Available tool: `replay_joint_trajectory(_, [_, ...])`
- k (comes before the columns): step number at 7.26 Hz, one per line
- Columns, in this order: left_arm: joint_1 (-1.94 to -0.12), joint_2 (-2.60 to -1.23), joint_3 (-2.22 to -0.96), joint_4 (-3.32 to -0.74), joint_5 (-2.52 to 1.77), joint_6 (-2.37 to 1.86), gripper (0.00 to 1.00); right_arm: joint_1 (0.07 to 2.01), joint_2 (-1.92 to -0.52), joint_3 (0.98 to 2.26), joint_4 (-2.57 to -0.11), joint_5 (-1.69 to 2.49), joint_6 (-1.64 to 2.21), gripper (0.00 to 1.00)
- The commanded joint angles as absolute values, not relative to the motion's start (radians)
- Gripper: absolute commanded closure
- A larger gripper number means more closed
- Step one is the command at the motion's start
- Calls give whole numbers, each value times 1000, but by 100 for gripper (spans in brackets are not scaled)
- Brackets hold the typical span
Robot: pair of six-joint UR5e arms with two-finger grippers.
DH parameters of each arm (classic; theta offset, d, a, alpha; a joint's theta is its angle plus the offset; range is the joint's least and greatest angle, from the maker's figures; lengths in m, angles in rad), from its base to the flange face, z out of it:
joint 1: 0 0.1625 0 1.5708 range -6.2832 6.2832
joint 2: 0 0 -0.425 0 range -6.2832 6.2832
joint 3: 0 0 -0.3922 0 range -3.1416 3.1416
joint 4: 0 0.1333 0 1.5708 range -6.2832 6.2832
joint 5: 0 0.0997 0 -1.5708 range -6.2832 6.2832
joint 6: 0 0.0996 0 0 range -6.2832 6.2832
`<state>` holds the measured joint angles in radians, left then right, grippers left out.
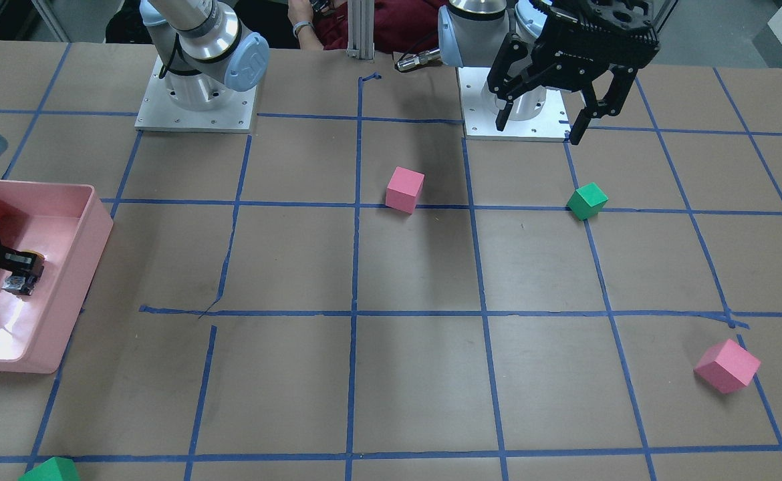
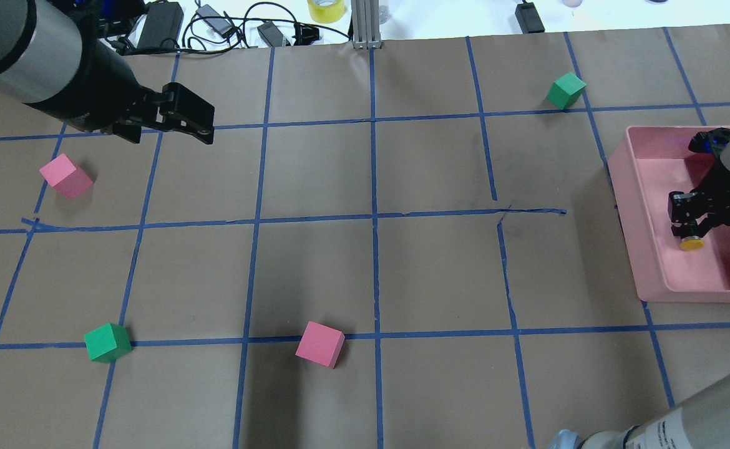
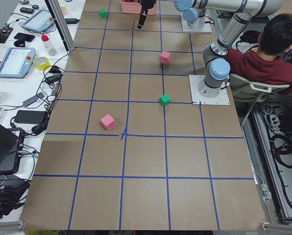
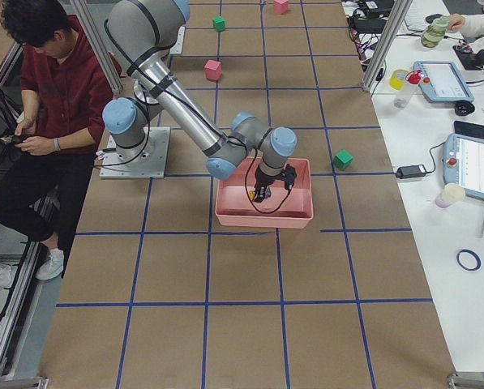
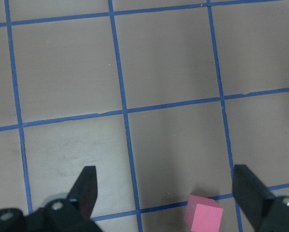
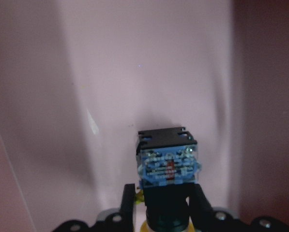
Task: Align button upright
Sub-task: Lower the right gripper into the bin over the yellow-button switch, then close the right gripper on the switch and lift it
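The button (image 6: pixel 167 162) is inside the pink bin (image 2: pixel 627 206), with my right gripper (image 6: pixel 163 205) closing on its black body. Its grey-blue contact block points away from the wrist, and the yellow cap (image 2: pixel 692 244) sits close to the fingers. From the front, the button (image 1: pixel 20 272) hangs low over the bin (image 1: pixel 100 220) floor; whether it touches the floor, I cannot tell. My right gripper (image 2: pixel 692 224) reaches in from the bin's far side. My left gripper (image 1: pixel 538 130) is open and holds nothing, raised above the table; the left gripper (image 5: pixel 166 174) looks down on the taped table and a pink cube.
Two pink cubes (image 1: pixel 404 189) (image 1: pixel 726 365) and two green cubes (image 1: pixel 587 200) (image 1: pixel 50 471) lie scattered on the blue-taped table. A seated person (image 4: pixel 43 89) is beside the arm bases. Cables and devices line the far table edge (image 2: pixel 215 25).
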<state>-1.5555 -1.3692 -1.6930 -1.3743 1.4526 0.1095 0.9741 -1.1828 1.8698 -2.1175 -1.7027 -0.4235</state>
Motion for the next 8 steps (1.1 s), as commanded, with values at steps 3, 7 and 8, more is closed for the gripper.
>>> replay_joint_trajectory(3, [-1555, -1367, -1694, -1374, 1453, 107, 0, 989, -1276, 1817, -2001, -1681, -413, 100])
replay_joint_trajectory(7, [-1555, -1361, -1695, -1385, 1453, 106, 0, 1070, -1298, 1588, -1758, -1658, -411, 100])
replay_joint_trajectory(8, [-1555, -1355, -1701, -1388, 1453, 107, 0, 1130, -1299, 1577, -1758, -1657, -408, 100])
